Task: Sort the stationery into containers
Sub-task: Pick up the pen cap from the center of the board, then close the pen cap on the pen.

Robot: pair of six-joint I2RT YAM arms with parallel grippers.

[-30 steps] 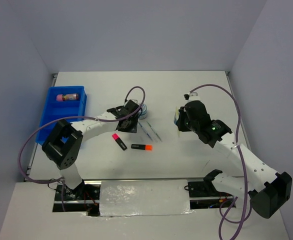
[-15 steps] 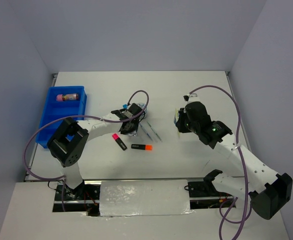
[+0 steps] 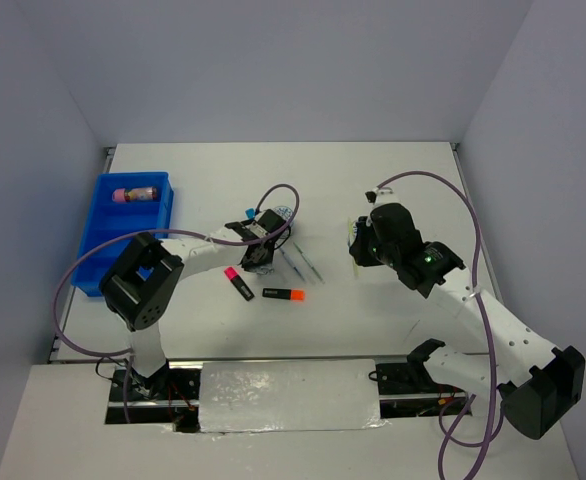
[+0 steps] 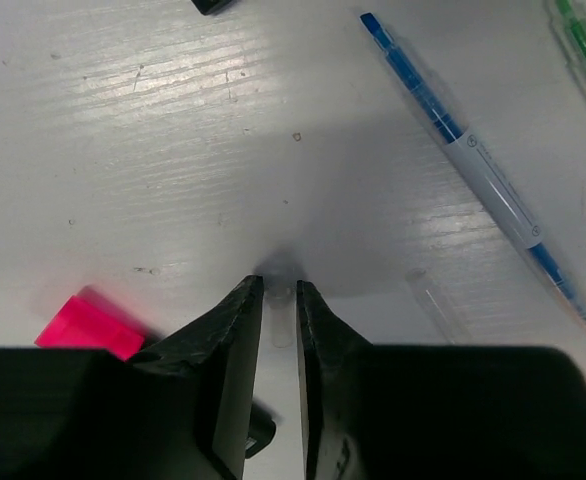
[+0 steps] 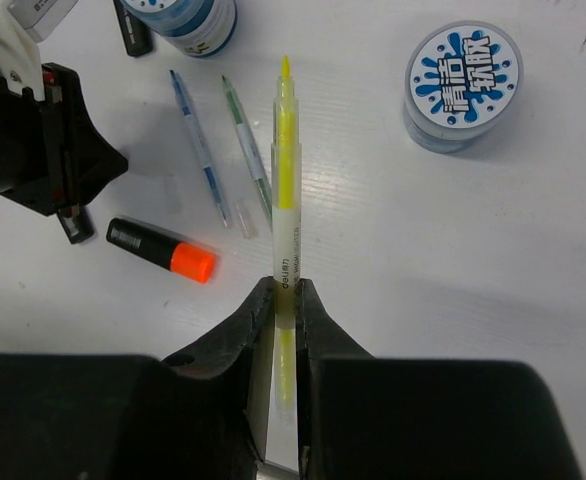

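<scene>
My left gripper [image 4: 278, 292] is down at the table, its jaws closing on a small clear pen cap [image 4: 279, 318]; it also shows in the top view [image 3: 260, 262]. A pink-capped highlighter [image 4: 91, 325] lies just to its left. A blue pen [image 4: 473, 160] and a green pen [image 4: 583, 50] lie ahead. My right gripper [image 5: 285, 290] is shut on the yellow stick [image 5: 285, 160] and holds it above the table [image 3: 354, 240]. The blue tray [image 3: 113, 240] at the far left holds the pink tube [image 3: 136, 194].
An orange-capped highlighter [image 3: 283, 294] lies near the pens. One lidded jar [image 5: 463, 85] sits right of the yellow stick, another [image 5: 195, 15] by the left gripper. A second clear cap [image 4: 435, 300] lies beside the blue pen.
My left gripper has moved from beside the lidded jar toward the near side, down to the table by the pink highlighter. My right gripper has shifted slightly left with the yellow stick.
</scene>
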